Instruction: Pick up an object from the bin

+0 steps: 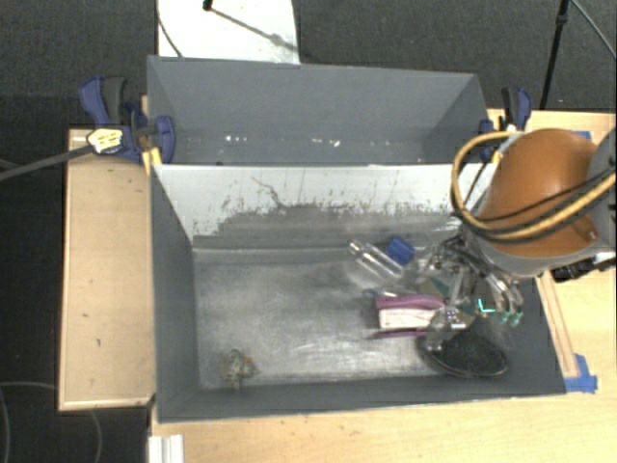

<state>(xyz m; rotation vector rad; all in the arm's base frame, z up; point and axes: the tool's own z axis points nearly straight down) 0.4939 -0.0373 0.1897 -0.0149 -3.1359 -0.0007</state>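
Purple and white packet (pixel 407 313) lies flat on the floor of the grey metal bin (pixel 289 297), toward its right end. The jaws are down at the packet's right edge; whether they are open, closed or gripping it cannot be told, as the wrist's metal parts crowd that spot. Just behind the packet, nearer the back wall, a clear plastic bottle (pixel 371 257) lies on its side with a blue cap (pixel 399 251). Near the front right corner, just in front of the jaws, sits a flat, dull black disc (pixel 469 357). Well apart, near the front left corner, is a small crumpled brownish-green lump (pixel 234 365). The bin's floor is scuffed bare metal, and its sloping back wall is streaked with scratches. The arm (pixel 535 196) comes in from the right, its wrist under a smooth, rounded orange cover looped with yellow and black cables.
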